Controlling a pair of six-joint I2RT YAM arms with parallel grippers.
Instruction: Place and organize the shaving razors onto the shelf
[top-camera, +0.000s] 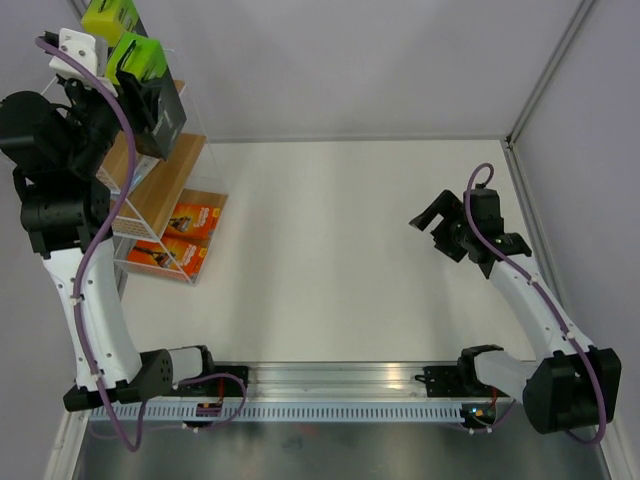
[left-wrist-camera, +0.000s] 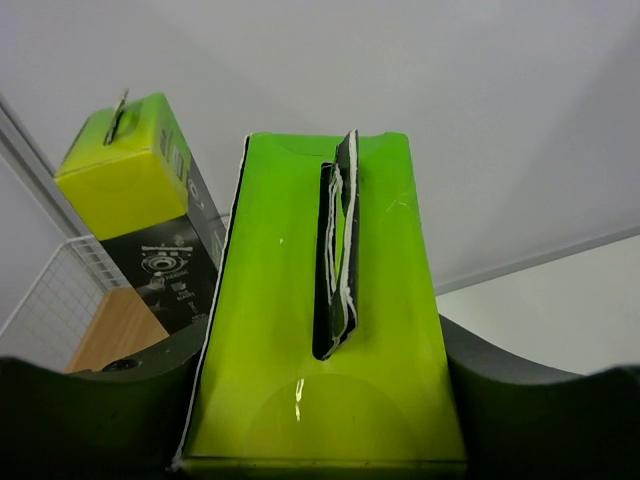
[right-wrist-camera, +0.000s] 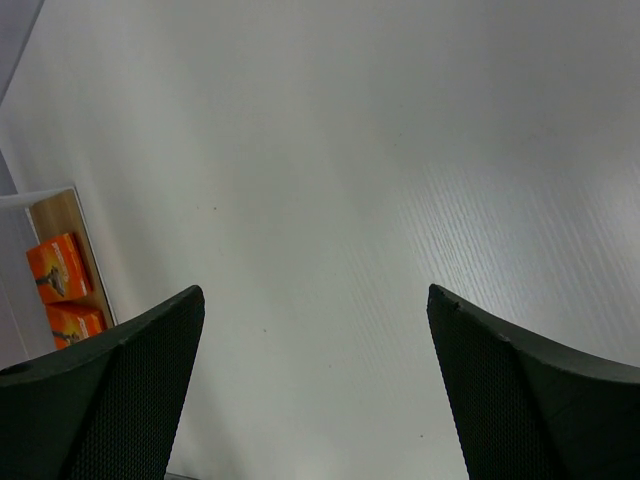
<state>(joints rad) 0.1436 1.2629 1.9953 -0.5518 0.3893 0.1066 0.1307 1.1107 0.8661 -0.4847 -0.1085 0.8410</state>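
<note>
My left gripper (top-camera: 138, 80) is raised by the top of the shelf (top-camera: 165, 185) and is shut on a black razor box with a lime-green top (top-camera: 140, 55). In the left wrist view that box (left-wrist-camera: 320, 300) fills the space between the fingers (left-wrist-camera: 90, 400). A second lime-green-topped box (top-camera: 110, 18) stands just behind it on the top board (left-wrist-camera: 120, 330), and shows in the left wrist view (left-wrist-camera: 130, 180). Two orange boxes (top-camera: 195, 220) (top-camera: 165, 258) sit on the lowest board. The white-blue pack is partly in view on the middle board. My right gripper (top-camera: 432, 222) is open and empty above the table.
The shelf stands at the table's far left against the wall. The right wrist view shows bare white table (right-wrist-camera: 350, 180) between the fingers, with the orange boxes (right-wrist-camera: 58, 268) far off at the left. A grey wall (top-camera: 590, 150) edges the right side.
</note>
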